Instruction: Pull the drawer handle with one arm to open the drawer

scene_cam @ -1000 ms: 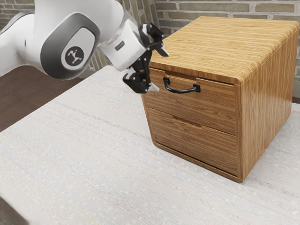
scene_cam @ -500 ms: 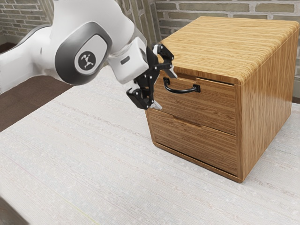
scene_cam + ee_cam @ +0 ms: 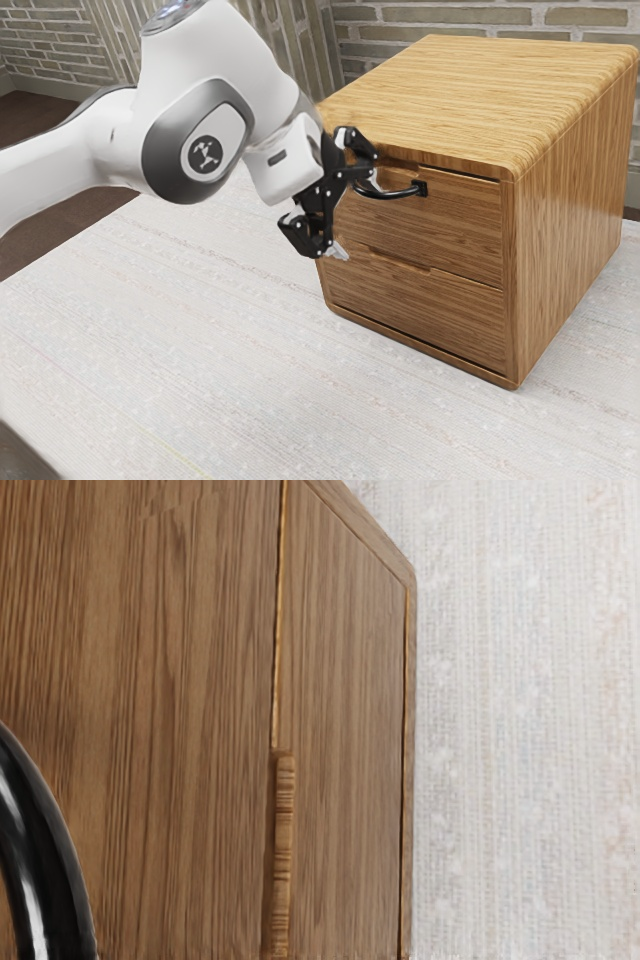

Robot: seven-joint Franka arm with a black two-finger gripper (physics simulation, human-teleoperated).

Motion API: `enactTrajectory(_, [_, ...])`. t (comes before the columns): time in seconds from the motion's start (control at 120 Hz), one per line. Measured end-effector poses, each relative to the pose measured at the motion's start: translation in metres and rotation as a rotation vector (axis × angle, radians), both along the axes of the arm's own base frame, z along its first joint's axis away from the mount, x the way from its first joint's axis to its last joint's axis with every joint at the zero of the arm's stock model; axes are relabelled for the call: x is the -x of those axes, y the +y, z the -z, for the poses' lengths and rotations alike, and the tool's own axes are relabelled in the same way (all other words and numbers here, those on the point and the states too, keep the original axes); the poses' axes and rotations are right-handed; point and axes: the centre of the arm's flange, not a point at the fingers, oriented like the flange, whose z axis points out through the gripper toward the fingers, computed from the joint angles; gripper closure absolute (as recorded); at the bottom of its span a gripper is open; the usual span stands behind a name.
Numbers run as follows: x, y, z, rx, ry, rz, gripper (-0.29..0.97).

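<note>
A wooden cabinet (image 3: 480,100) with two drawers stands on the table at the exterior view's right. The top drawer (image 3: 450,225) sits flush with the cabinet front and carries a black bow handle (image 3: 395,190). My gripper (image 3: 352,215) is open, right at the drawer front by the handle's left end. Its upper finger (image 3: 365,165) lies against that end and its lower finger (image 3: 325,240) hangs near the seam between the drawers. In the wrist view the handle (image 3: 30,880) curves close beside the hand, with the drawer front (image 3: 150,680) behind it.
The lower drawer (image 3: 420,300) has a small recessed grip (image 3: 284,850) at its top edge. The pale table (image 3: 200,370) stretches wide in front of the cabinet. A brick wall (image 3: 440,18) stands behind.
My hand has moved down and toward the exterior view's right, from the cabinet's top corner to the top drawer's front by the handle. The drawer has not moved.
</note>
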Motion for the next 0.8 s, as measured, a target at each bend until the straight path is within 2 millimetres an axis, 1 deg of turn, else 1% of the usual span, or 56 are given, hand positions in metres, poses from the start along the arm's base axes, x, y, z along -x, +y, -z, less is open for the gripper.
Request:
enactTrajectory(0.058, [0.009, -0.001, -0.002, -0.004, -0.002, 0.006, 0.04])
enactTrajectory(0.142, [0.020, 0.000, 0.004, -0.010, 0.005, 0.009, 0.02])
enactTrajectory(0.242, [0.038, 0.002, 0.005, -0.016, 0.002, 0.011, 0.01])
enactTrajectory(0.317, [0.061, 0.002, -0.002, -0.020, -0.030, 0.014, 0.09])
enactTrajectory(0.375, [0.071, 0.002, -0.006, -0.021, -0.053, 0.015, 0.07])
enactTrajectory(0.45, [0.078, 0.002, -0.003, -0.024, -0.060, 0.017, 0.02])
enactTrajectory(0.475, [0.080, 0.003, 0.000, -0.026, -0.058, 0.017, -0.01])
enactTrajectory(0.533, [0.085, 0.003, 0.007, -0.028, -0.053, 0.018, 0.00])
enactTrajectory(0.617, [0.102, 0.005, 0.006, -0.032, -0.068, 0.018, 0.06])
enactTrajectory(0.8, [0.127, 0.005, 0.007, -0.037, -0.084, 0.023, 0.01])
